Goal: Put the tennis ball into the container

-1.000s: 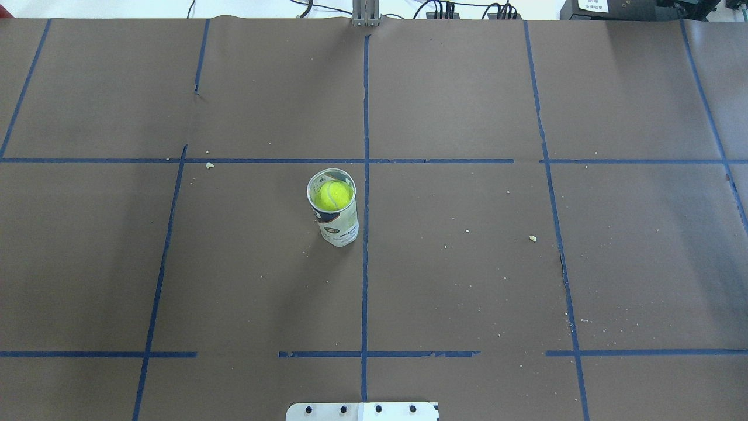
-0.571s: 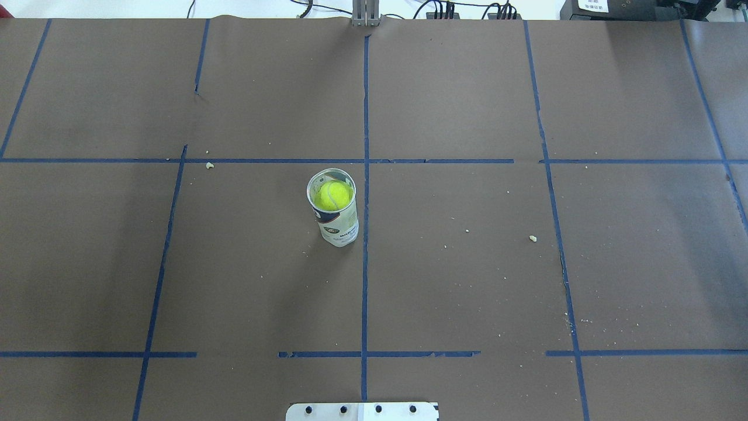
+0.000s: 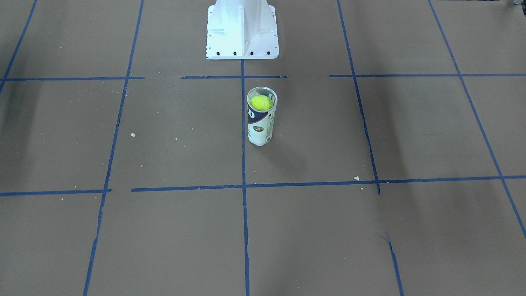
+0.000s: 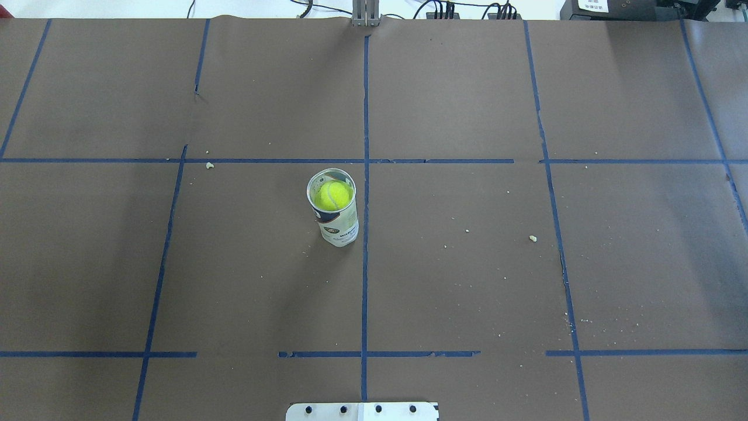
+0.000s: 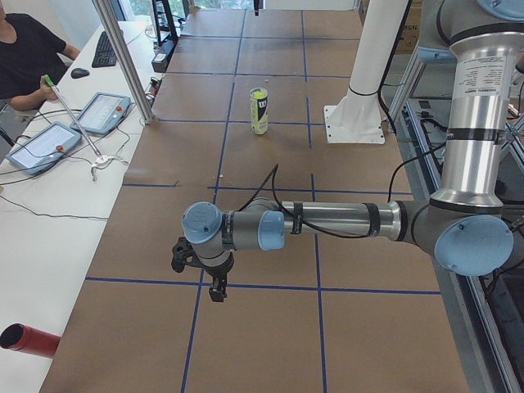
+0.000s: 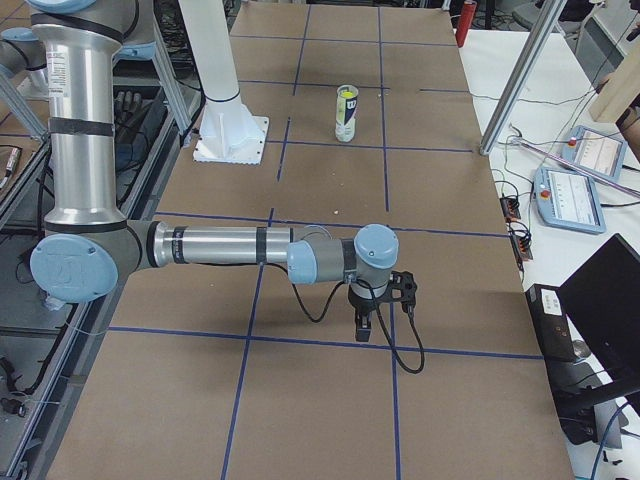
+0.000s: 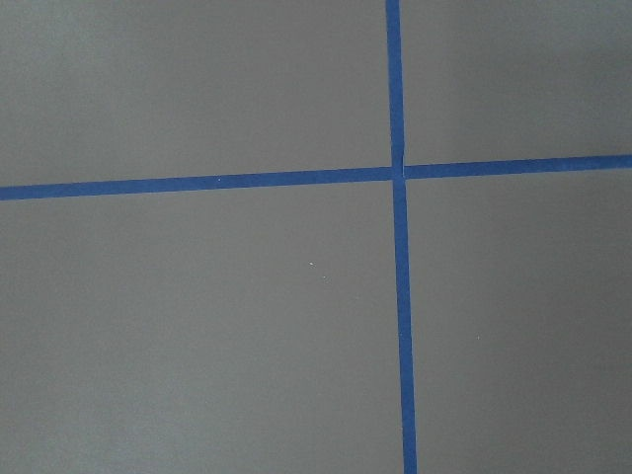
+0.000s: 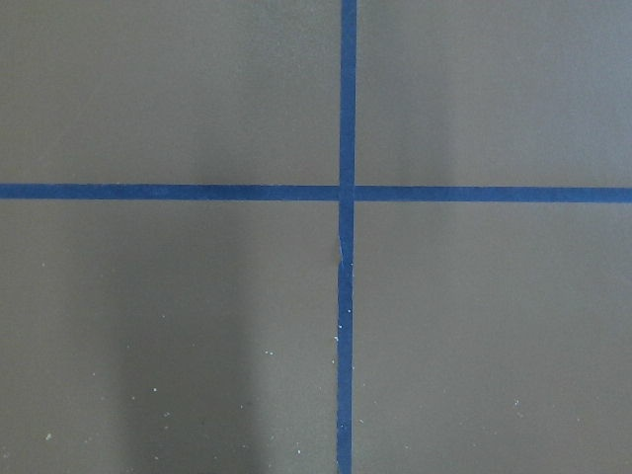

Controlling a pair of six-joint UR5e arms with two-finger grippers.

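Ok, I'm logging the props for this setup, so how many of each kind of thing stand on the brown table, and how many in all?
container: 1, upright
tennis ball: 1, inside the container
white pedestal base: 1
Total: 3

No change to tennis ball [image 4: 333, 195]

Brown table [image 4: 467, 88], blue tape grid [image 4: 366, 117], white desk [image 5: 41, 270]

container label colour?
The container label is white with a navy band; the exterior front-facing view shows it best.
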